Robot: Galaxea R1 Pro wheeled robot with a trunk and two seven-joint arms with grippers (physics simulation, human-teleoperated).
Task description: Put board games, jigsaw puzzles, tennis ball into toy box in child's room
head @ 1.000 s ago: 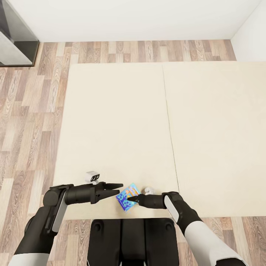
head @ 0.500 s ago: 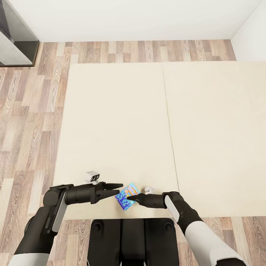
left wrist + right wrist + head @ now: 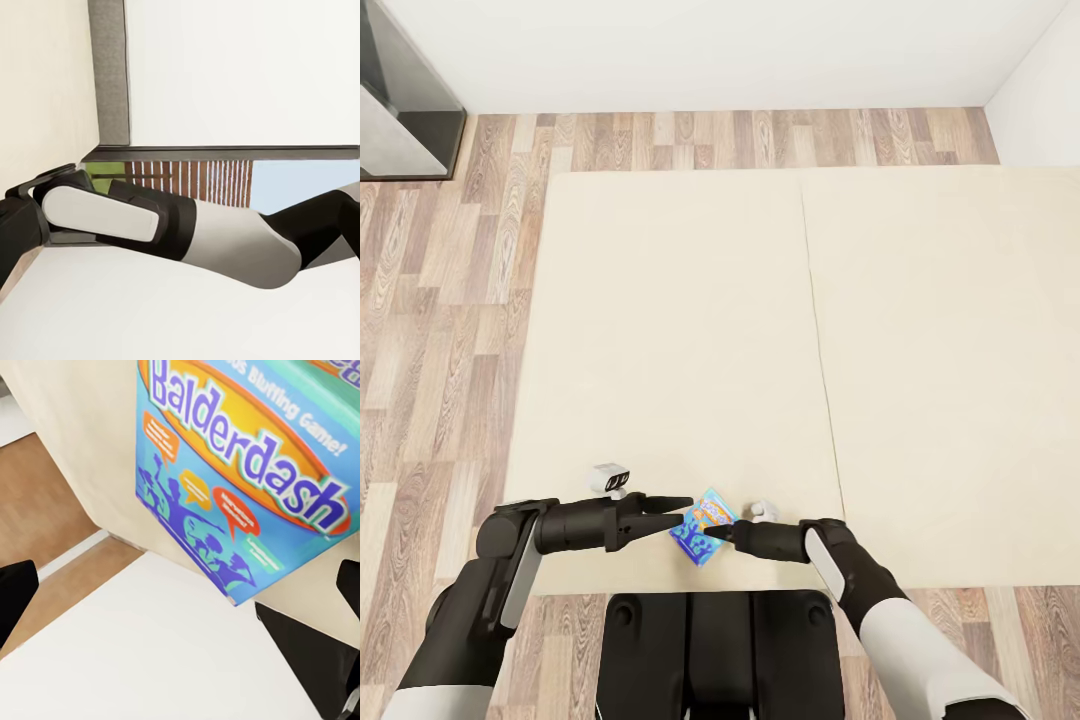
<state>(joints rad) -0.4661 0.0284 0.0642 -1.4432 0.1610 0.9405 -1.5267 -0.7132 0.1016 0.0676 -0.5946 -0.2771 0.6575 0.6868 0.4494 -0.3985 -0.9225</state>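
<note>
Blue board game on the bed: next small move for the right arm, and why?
Probably ease the right gripper forward and close it. In the right wrist view the blue board game sits between the spread finger tips, jaws open. The left gripper flanks its other side on the bed.

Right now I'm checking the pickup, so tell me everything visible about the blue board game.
The blue board game is a small flat cardboard box printed "Balderdash" on an orange oval, with purple cartoon figures. It sits turned askew near the cream bed's front edge, between the left gripper and the right gripper, whose tip overlaps it.
</note>
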